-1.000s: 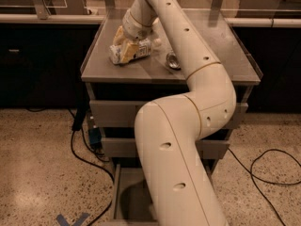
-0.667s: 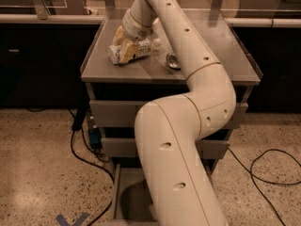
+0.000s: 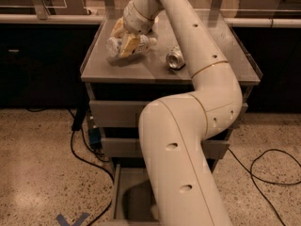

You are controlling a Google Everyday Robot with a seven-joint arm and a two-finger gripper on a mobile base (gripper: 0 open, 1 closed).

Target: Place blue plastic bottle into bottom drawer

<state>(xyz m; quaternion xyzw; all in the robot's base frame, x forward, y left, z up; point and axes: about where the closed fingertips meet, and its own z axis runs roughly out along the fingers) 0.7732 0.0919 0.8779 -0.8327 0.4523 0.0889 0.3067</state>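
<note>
**Sideways up top: blue plastic bottle (image 3: 112, 46) in the gripper (image 3: 125, 42), bottom drawer (image 3: 126, 188) open**

Up on the grey surface (image 3: 141, 72) of the drawer cabinet, the gripper sits over the rear left part, reached from above by the long white arm (image 3: 188, 140). Its yellowish fingers (image 3: 130, 44) are clamped across the middle of the bottle, one in front and one behind. The bottle is on its side, the clear rounded end pointing left and the other end pointing right toward the can (image 3: 175, 59). It is held just above the surface.

The shiny can lies tipped over, near the bottle on its right but apart from it, with its open end facing the camera.

Below, the two upper drawers (image 3: 117, 113) are pushed in. The bottom drawer is pulled out toward the camera, and its flat grey floor shows on the left, while the arm covers its right half.

A black cable (image 3: 79, 147) trails over the speckled floor on the left, another cable (image 3: 263, 166) loops on the right, and a blue tape cross (image 3: 73, 219) marks the floor at the lower edge.
</note>
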